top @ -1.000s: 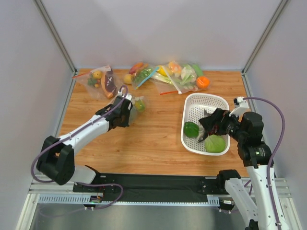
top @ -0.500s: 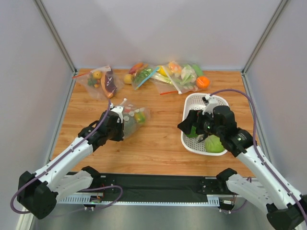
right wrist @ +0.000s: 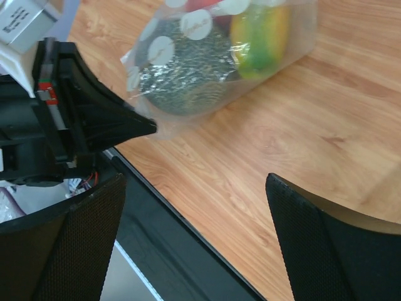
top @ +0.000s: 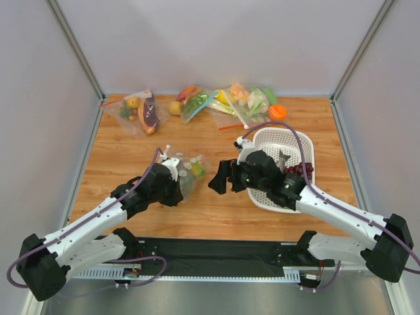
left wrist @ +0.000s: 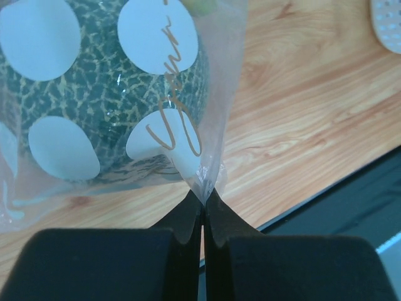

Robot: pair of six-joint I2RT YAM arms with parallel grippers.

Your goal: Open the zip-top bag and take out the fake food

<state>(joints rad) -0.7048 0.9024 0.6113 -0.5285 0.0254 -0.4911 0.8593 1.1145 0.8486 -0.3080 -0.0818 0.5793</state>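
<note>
Your left gripper [left wrist: 203, 216] has its two black wedge-shaped fingers pressed flat together on a thin fold of the zip-top bag [left wrist: 125, 94], pinching the film at the bag's edge. The bag is soft, clear, crinkled plastic printed with large white discs. A line of gold handwriting-style lettering runs across two of them.

Through the film you can see the fake food. The largest piece is a round ball [left wrist: 94, 81], dull grey-green and covered in a pale netted, cracked pattern like melon rind. From the right wrist, a smooth, glossy yellow fruit [right wrist: 260, 34] shading to green sits just beside the ball, deeper in the bag. A sliver of red shows at the top edge of that view, too little to name.

The bag sits left of centre on the tabletop [top: 216, 138], a warm wood-grain surface, between your two grippers. It is well apart from the white perforated plastic basket [top: 298, 141], which holds dark purple grapes [top: 302, 169].

Your right gripper [top: 222, 178] stands wide open with nothing between its textured black pads. It is near the bag's right side and not touching it. A matte black strip [top: 216, 249] runs along the table's near edge.
</note>
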